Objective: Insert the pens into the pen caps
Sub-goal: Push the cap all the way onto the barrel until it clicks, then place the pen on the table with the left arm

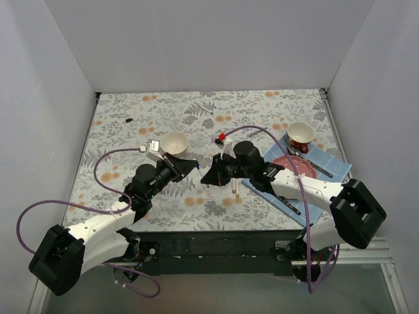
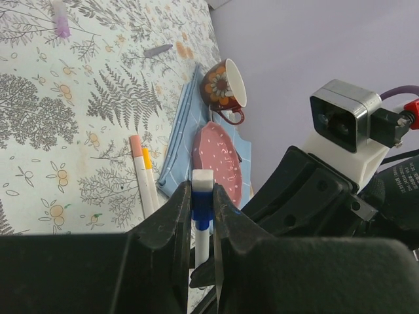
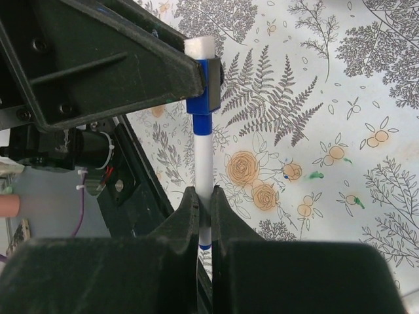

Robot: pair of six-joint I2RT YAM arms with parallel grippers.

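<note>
Blue plastic marks the step in hand: the blue cap (image 3: 204,98) is clenched in the left pincer (image 2: 201,196), and the white barrel of a blue pen (image 3: 203,157) is clamped in the right pincer (image 3: 203,195). The two pincers meet tip to tip above the middle of the tabletop (image 1: 262,108). Pen and cap are lined up on one axis, and the barrel runs straight into the cap's open end. So this pair looks joined or very nearly so. Whether the cap is pressed fully home I cannot tell.

The rest of the task looks undone. An orange-tipped pen (image 2: 138,171) and a yellow-tipped pen (image 2: 149,180) lie side by side on the cloth, just to the right of the meeting pincers. Neither is touched by an arm, and I cannot say for sure whether their coloured ends are bare tips or caps. A purple cap (image 2: 62,26) lies loose on the cloth well apart from them. A small black cap (image 1: 129,120) sits alone at the far left.

My judgement is that one pen is about finished and at least two more, with their scattered caps, are left to pair.
</note>
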